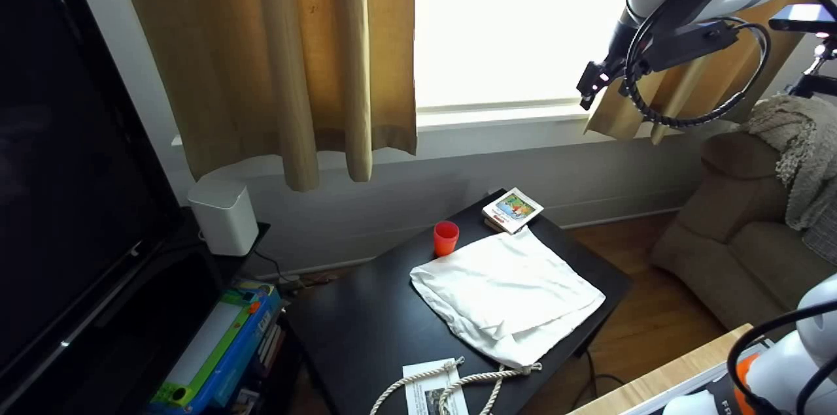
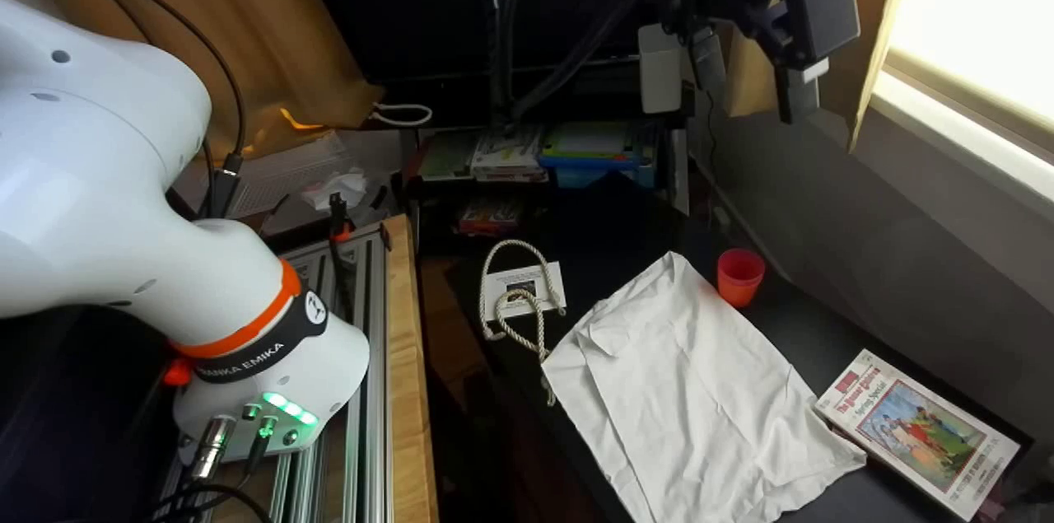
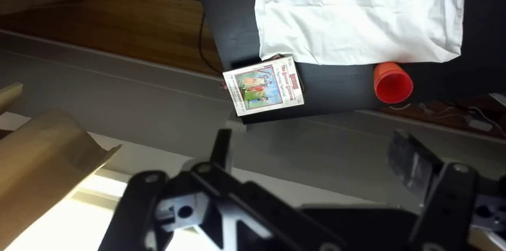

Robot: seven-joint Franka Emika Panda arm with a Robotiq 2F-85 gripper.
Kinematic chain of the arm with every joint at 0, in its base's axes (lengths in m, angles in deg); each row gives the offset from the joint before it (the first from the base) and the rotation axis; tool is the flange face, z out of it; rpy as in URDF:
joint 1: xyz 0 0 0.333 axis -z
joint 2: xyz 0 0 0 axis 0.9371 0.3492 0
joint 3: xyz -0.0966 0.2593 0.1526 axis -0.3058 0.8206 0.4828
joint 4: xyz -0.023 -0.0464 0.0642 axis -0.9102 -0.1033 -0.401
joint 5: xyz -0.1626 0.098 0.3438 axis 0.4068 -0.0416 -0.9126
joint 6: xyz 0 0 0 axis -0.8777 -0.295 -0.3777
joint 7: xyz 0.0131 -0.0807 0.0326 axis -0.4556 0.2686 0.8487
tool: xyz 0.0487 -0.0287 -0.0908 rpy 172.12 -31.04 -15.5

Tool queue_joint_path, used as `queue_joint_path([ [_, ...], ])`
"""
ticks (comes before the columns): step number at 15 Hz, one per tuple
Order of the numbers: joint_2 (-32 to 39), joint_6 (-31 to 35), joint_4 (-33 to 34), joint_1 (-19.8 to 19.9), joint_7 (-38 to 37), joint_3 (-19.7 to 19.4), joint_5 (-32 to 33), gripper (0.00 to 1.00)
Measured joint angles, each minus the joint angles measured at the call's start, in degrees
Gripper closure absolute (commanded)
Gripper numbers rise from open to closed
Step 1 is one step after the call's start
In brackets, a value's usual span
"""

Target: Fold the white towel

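High up here, my gripper (image 3: 314, 142) has its jaws wide apart and nothing between them. Why here? My guess: to be clear of the towel (image 1: 507, 291), so I don't brush it while choosing an edge. There it lies below me, well apart, wrinkled but roughly flat on the table (image 1: 366, 317), spread that way, presumably, to offer an edge for pinching. A second layer peeps out along its sides in an exterior view, so one fold may already be in; I can't be sure.

And look at the neighbours! The cup (image 3: 393, 85) is upright at the towel's edge, touching or just beside it; tug that side and I'd expect a wobble. The book (image 2: 918, 432) lies at a corner, seemingly in contact; whether any towel is caught beneath, I can't tell. Both sit on the side by the wall (image 1: 373, 212), which suits folding, since it leaves the middle to the towel.

Over at the opposite corner, the rope (image 1: 487, 376) runs across the card (image 1: 428, 395), one end close to the towel: a low pinch there could gather both. In the wrist view my jaws line up with the wall, not the towel, so I'd judge a swing over the table comes first.
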Motion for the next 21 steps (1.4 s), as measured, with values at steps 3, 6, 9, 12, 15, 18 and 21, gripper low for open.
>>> queue_joint_path([
  [3, 2.39, 0.94, -0.42, -1.45, -3.79, 2.06, -0.50, 0.00],
  [6, 7.88, 3.54, -0.68, -4.74, -12.41, 6.52, -2.48, 0.00],
  [9, 15.57, 5.72, 0.21, -8.02, -23.68, 10.72, -4.96, 0.00],
  [12, 25.18, 10.13, 2.71, -10.98, -31.59, 12.25, -7.28, 0.00],
  [15, 33.80, 13.65, 6.19, -12.55, -33.58, 12.11, -8.84, 0.00],
  [18, 35.69, 13.72, 7.84, -12.56, -33.66, 11.78, -8.91, 0.00],
  [21, 35.62, 13.72, 8.17, -12.83, -33.60, 11.44, -8.91, 0.00],
])
